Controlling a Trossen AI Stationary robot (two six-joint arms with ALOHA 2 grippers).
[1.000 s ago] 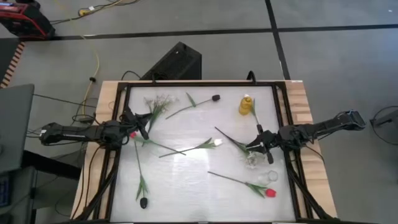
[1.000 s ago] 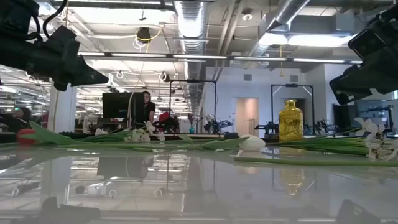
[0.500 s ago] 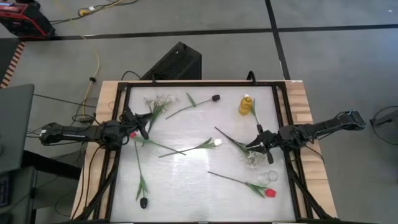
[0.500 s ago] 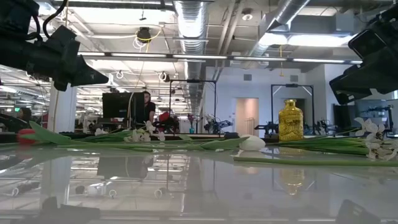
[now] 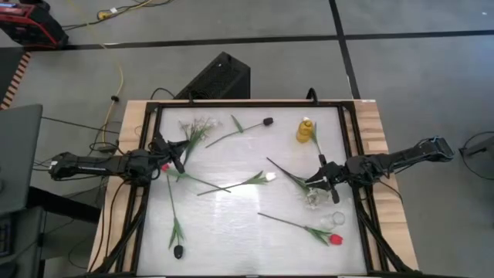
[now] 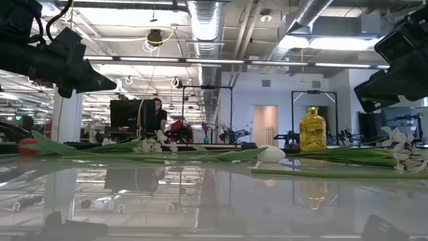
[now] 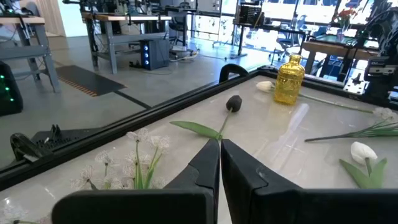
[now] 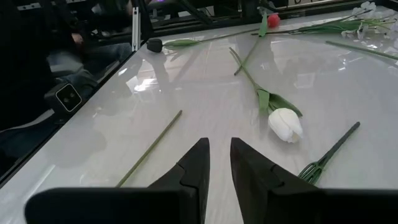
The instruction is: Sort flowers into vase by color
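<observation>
Hovering over the glossy white table top (image 5: 231, 224), well to the left of the small gold-yellow glass vase (image 5: 305, 130): left gripper (image 5: 179, 159), with both dark fingers pressed together and nothing between them. Confirmed in the left wrist view, where only a hairline slit separates the finger tips (image 7: 208, 155). Lying just beside this gripper, on the side away from the vase, a red tulip (image 5: 164, 167) on a long green stem.

Hanging near the vase, toward the front edge of the table: right gripper (image 5: 315, 181), fingers a little apart, with a narrow gap and only bare table visible through it. Gripping nothing, touching nothing, as far as visible in the right wrist view.

Spread around the vase:
- a dark, almost black tulip (image 5: 268, 121) just to its left
- a sprig of tiny white blossoms (image 5: 197, 125) farther left, near the back rail
- a white tulip (image 5: 268, 177) between the two grippers
- a second red tulip (image 5: 335, 239) and a second dark tulip (image 5: 178, 251) well apart from it, at the front

Hard to make out:
- a pale cluster (image 5: 312, 199) below the right gripper, maybe another white sprig
- a small clear object (image 5: 337, 219) beside it, shape not readable
- what lies beside the vase, only a green stem and something pale

Cut off in the low view: both grippers, with dark arm bodies visible at the upper corners only.
</observation>
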